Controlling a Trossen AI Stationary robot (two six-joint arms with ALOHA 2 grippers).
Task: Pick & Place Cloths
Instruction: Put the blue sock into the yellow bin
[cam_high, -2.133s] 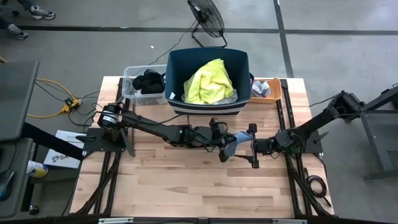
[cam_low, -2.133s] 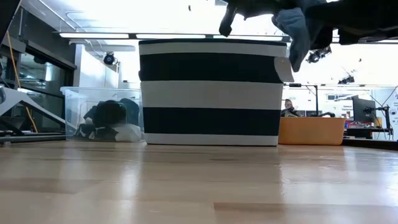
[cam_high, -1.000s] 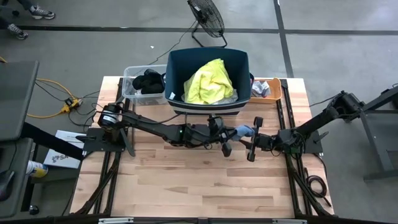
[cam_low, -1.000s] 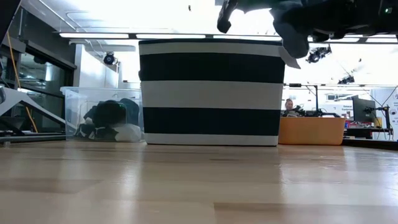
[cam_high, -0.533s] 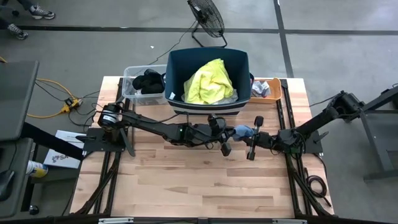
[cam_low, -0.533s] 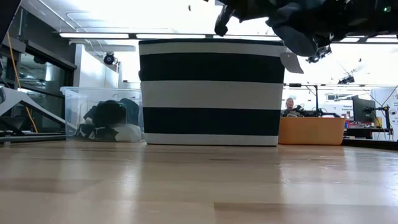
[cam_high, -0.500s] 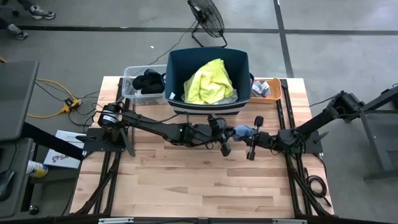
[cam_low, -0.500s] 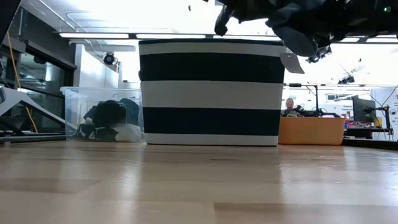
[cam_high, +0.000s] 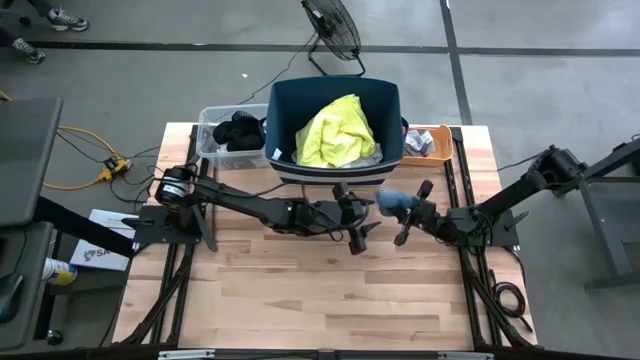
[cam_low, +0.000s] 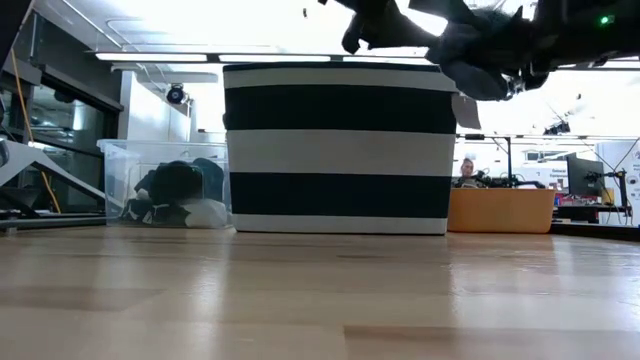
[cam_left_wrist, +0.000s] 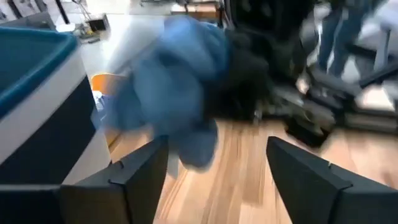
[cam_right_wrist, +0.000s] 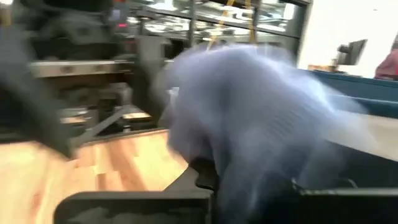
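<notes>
A blue sock (cam_high: 392, 203) hangs bunched above the table's middle, just in front of the navy, white-striped tub (cam_high: 277, 120). My right gripper (cam_high: 405, 212) is shut on it, coming from the table's right. My left gripper (cam_high: 360, 225) stands open just left of the sock, its fingers (cam_left_wrist: 146, 171) apart with the sock (cam_left_wrist: 180, 93) beyond them, touching nothing. A neon yellow shirt (cam_high: 335, 130) lies in the tub. In the low view the sock (cam_low: 470, 70) shows high, level with the tub's rim. My right gripper pinches the blue sock (cam_right_wrist: 239, 155) between its two fingers, which come about level from the table's right side. Which part of the sock they have, the bunched fabric hides. The sock is lifted clear of the table and bulges out past the fingertips.
A clear bin (cam_high: 210, 150) with dark cloths stands left of the tub, and a small orange tray (cam_high: 430, 140) right of it. A fan (cam_high: 330, 30) stands beyond the far edge. Bare wood (cam_high: 320, 300) lies toward the near edge.
My left gripper has opened and let go of the blue sock. My right gripper now holds the sock alone and has carried it a little up and toward the tub; the sock's hanging end has drawn up into a bunch.
</notes>
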